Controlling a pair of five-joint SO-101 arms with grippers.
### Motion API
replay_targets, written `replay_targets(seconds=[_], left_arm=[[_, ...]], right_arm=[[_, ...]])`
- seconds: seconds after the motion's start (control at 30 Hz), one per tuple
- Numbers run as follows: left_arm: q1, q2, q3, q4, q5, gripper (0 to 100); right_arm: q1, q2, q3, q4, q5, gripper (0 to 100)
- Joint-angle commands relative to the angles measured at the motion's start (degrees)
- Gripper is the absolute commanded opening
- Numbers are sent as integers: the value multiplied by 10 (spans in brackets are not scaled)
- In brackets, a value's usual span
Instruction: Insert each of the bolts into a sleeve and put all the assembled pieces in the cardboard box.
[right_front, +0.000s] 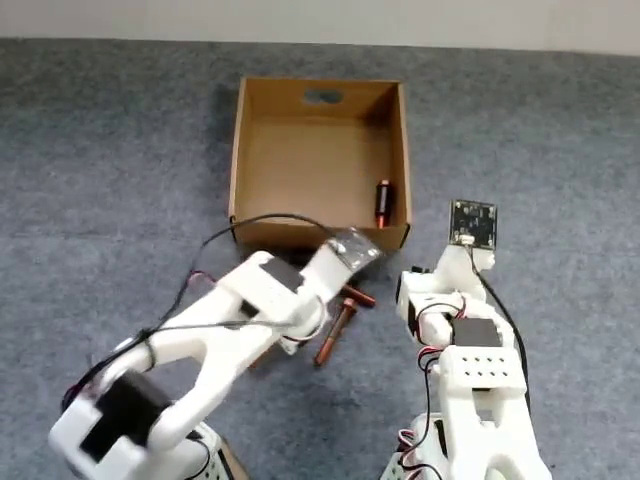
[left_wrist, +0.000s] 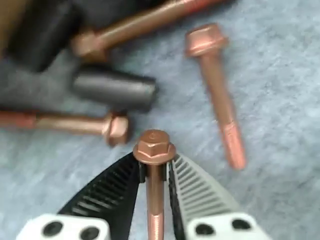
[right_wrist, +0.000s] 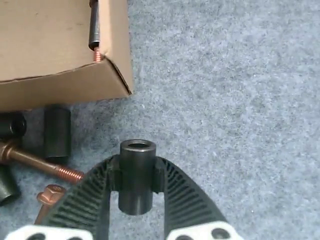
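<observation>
Four separate copper-coloured hex-head metal bolts (left_wrist: 217, 95), four black cylindrical metal sleeves (right_wrist: 56, 132), one open brown cardboard box (right_front: 300, 170), and one assembled bolt-in-sleeve piece (right_front: 383, 203) inside it.

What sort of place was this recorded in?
Likely a robot-learning test bench: the left arm and right arm sit at a grey carpeted table, with a cardboard box and loose bolts laid out as a practice task.
</observation>
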Motion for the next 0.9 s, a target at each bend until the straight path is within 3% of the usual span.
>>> replay_targets(seconds=[0.0,0.17,0.67,0.87], left_arm=[[6,-111,43,4,-27,9],[1,-197,99,-38,-28,9],[0,-208,106,-48,-27,9],[0,-291,80,-9,-27,9]], right_arm=[[6,-13,-3,-8,1,5],[6,-13,-3,-8,1,5],[1,-16,2,22,0,5],[0,-158,12,64,4,5]])
